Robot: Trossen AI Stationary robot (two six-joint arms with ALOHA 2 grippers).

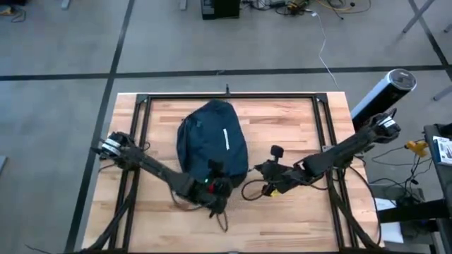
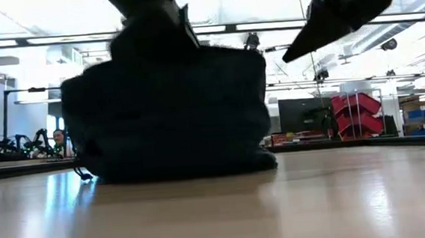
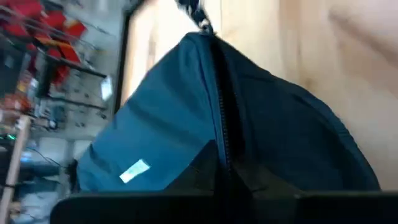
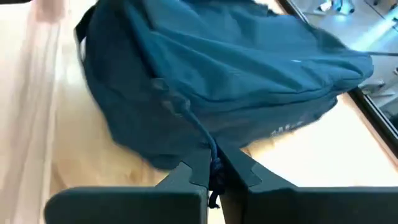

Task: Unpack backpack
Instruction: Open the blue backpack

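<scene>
While the rounded dark navy fabric backpack [image 1: 210,140] lies closed on the wooden table [image 1: 296,212], the right gripper [image 4: 214,171] pinches its zipper pull; the left gripper's [image 1: 217,189] grip is indeterminable.

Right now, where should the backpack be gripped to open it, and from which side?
Take the zipper pull cord at the backpack's near right corner, coming from the right: it hangs free of the floppy fabric, likely the only firm handle. The right gripper is shut on it; the left gripper sits at the near edge.
</scene>
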